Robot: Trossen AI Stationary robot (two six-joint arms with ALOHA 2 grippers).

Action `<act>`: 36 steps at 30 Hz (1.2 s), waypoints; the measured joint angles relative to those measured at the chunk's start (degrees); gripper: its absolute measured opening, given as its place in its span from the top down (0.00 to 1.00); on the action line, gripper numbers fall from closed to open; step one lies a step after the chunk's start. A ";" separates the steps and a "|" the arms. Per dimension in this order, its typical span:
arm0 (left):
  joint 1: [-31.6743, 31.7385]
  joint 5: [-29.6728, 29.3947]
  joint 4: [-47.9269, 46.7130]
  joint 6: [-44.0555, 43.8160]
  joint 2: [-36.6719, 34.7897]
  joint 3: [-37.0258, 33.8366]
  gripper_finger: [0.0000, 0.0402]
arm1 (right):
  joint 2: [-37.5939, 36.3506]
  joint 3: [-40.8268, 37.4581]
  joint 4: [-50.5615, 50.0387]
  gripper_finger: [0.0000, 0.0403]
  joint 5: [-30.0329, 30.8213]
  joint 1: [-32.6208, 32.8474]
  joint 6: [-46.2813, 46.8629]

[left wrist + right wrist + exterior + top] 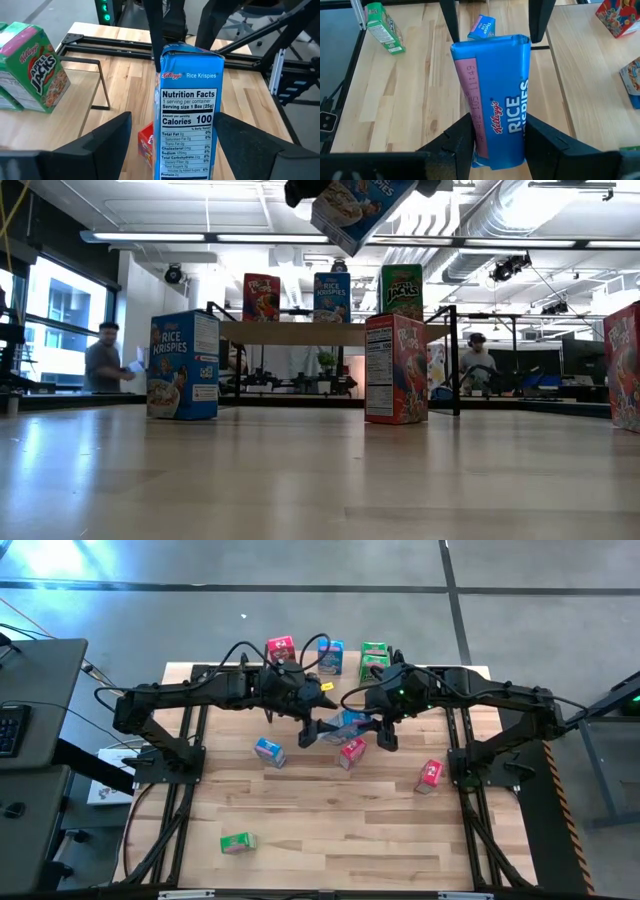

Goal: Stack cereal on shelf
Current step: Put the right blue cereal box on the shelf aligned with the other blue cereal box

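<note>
Both grippers meet above the table's middle around one blue Rice Krispies box (348,722) (350,205), which is lifted high and tilted. My right gripper (497,127) (378,728) is shut on one end of it. My left gripper (175,117) (325,728) is open, with its fingers on either side of the other end (190,150). A gap shows beside one finger; whether the other finger touches, I cannot tell. The shelf (300,333) stands at the far edge and carries a red box (262,297), a blue box (332,297) and a green box (401,292), all upright. My right gripper pinches the blue box between its two fingers (457,145) at the end nearest its wrist (497,150). It comes slanting down from the table's right side, and the box reaches forward from the fingers toward the left gripper. The box is lifted clear of the table and tilted.
More boxes are on the tabletop: a blue one (268,751) and a red one (352,752) under the arms, a red one (430,775) to the right, a green one (238,842) lying near the front left. A second green box (7,95) sits beside the Apple Jacks box (35,70). People stand in the room behind.
</note>
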 joint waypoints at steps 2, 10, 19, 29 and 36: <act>-0.02 0.04 0.63 -0.72 0.00 0.00 0.30 | 0.00 0.00 -0.08 0.65 0.16 -0.02 0.11; -0.24 0.12 1.17 -0.91 0.07 0.00 0.30 | 0.02 0.11 0.36 0.65 2.24 -0.05 1.52; -0.34 0.22 1.14 -2.08 0.04 0.00 0.30 | 0.02 0.11 3.35 0.65 -0.19 -0.07 2.94; -0.46 -1.66 1.19 -3.60 0.02 0.00 0.30 | 0.00 0.11 5.41 0.65 -2.95 -0.04 4.01; -0.46 -2.03 1.17 -4.08 -0.01 0.00 0.31 | 0.00 0.11 4.99 0.65 -3.02 -0.04 4.40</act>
